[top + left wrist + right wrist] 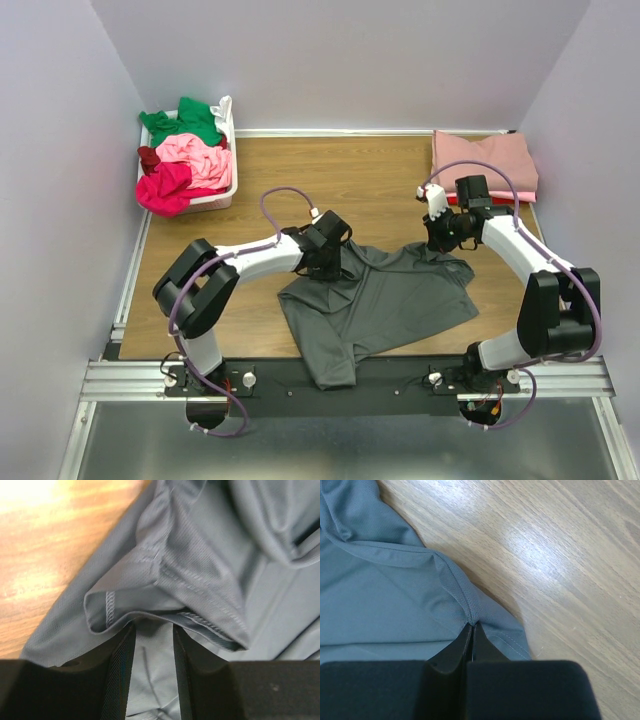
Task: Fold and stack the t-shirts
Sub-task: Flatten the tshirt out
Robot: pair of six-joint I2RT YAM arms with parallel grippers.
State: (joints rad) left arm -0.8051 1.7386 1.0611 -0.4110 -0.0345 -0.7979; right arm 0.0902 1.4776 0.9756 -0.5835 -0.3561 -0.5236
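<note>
A dark grey t-shirt lies crumpled on the wooden table, one part hanging over the near edge. My left gripper is at its upper left corner. In the left wrist view the left gripper stands open, its fingers either side of grey cloth, with a hemmed fold of the t-shirt just past the tips. My right gripper is at the shirt's upper right edge. In the right wrist view the right gripper is shut, pinching a seam of the t-shirt.
A white basket at the back left holds green, light pink, magenta and maroon shirts. A folded dusty rose shirt lies at the back right on a red one. Walls close in on three sides.
</note>
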